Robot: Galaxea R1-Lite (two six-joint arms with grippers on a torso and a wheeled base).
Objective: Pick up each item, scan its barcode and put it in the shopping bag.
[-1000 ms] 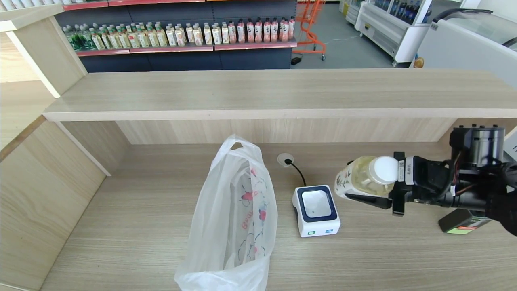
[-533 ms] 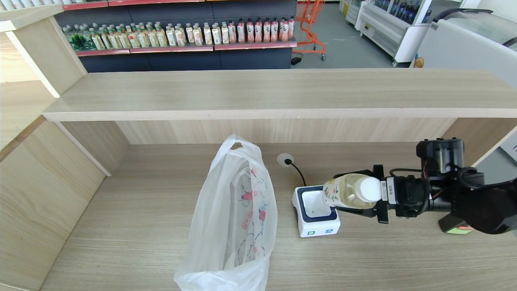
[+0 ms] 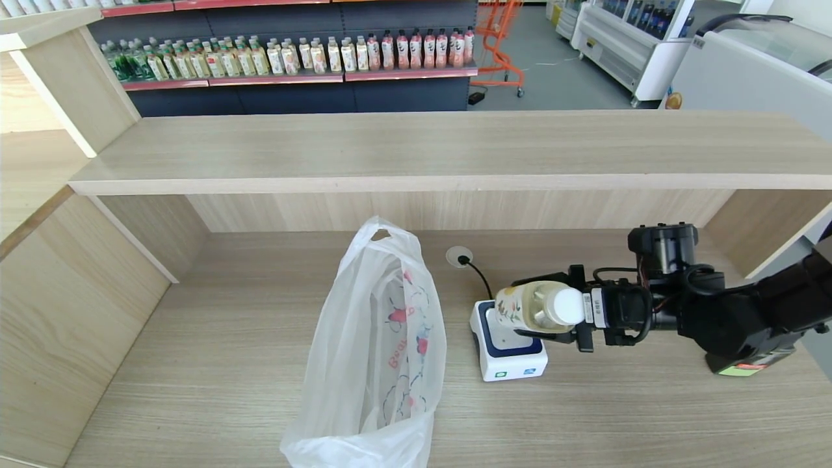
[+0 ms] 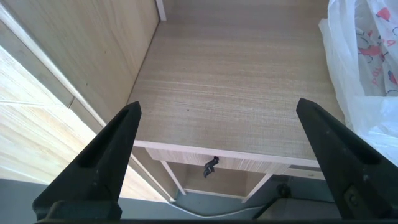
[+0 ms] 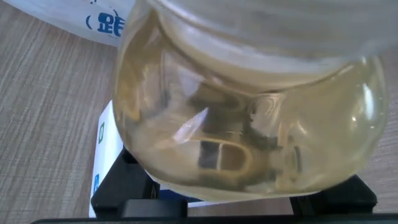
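The right jaws are clamped on a clear plastic bottle of pale yellow drink with a white cap and a flowered label (image 3: 534,307). One finger lies along its far side and one along its near side. The bottle lies roughly level, its cap towards the arm and its base pointing towards the robot's left. It is held over the right part of a small white barcode scanner with a dark blue frame around its window (image 3: 510,365). I cannot tell whether bottle and scanner touch. In the right wrist view the bottle (image 5: 249,118) is seen from close by, with the scanner (image 5: 107,163) under it.

The scanner stands on the light wood-grain table (image 3: 214,364). A thin black cable (image 3: 481,278) runs from its back to a round white cable port (image 3: 459,255) in the table top. Just to the scanner's left stands the thin white see-through plastic shopping bag with red and blue print (image 3: 383,351), upright, its mouth open upwards.

On the right of the table a dark box with a green and red label (image 3: 747,366) lies partly under the right arm.

The left jaws are wide apart and hold nothing. They hang over the table's (image 4: 236,81) near left part, with the shopping bag (image 4: 367,68) off to one side.
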